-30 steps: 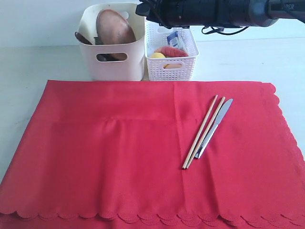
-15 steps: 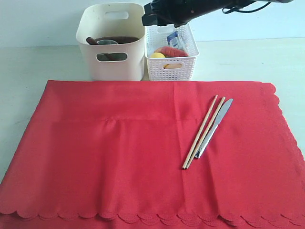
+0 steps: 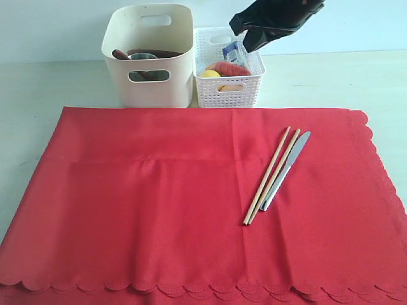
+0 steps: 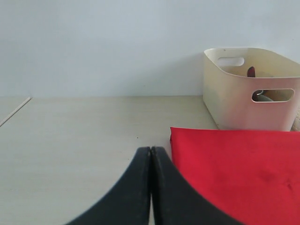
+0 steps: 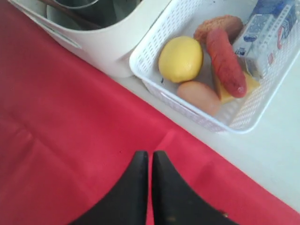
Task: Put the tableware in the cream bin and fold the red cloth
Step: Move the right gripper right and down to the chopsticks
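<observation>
Nearest, noted red cloth (image 3: pixel 159 203) spread flat, folded over. Found chopsticks (image 3: pixel 272 175) and metal knife (image 3: pixel 285 170) lying on it right of middle, side by side. Beyond, recorded cream bin (image 3: pixel 151 82) holding spoon (image 3: pixel 121 54) and steel cup (image 3: pixel 144 56), white basket (image 3: pixel 229 89) just beside. Logged left gripper (image 4: pixel 151 152) and right gripper (image 5: pixel 150 157) both pressed closed, empty.

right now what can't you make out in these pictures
Cream bin contents: exterior view, its front wall hides all but a steel cup rim and a brown handle.
Right gripper: exterior view, a dark blur over the white basket, jaws unreadable there.
Milk carton: right wrist view, cut off by the picture's edge.
Left gripper: absent from the exterior view.
</observation>
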You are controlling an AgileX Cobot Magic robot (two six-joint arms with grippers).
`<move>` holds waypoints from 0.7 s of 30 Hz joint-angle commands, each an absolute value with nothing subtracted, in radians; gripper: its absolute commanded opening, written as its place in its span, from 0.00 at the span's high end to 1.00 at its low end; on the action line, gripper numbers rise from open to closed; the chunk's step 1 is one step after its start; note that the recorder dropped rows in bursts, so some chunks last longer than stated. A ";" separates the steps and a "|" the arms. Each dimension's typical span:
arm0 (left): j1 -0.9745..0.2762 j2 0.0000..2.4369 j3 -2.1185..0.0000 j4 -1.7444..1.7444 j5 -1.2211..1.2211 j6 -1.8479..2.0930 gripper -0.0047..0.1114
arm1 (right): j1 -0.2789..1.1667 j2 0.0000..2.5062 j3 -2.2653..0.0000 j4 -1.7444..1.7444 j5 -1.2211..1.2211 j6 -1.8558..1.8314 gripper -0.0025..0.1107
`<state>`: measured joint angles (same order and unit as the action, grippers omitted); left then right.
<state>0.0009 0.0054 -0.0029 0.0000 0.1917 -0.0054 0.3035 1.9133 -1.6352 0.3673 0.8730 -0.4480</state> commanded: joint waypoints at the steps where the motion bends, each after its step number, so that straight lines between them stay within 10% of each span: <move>1: 0.003 0.000 0.000 0.000 0.186 -0.012 0.94 | 0.303 1.804 -1.536 0.351 0.876 -0.446 0.98; 21: 0.003 0.000 0.000 0.000 0.186 -0.012 0.94 | 0.303 1.676 -1.240 0.339 0.978 -0.779 0.98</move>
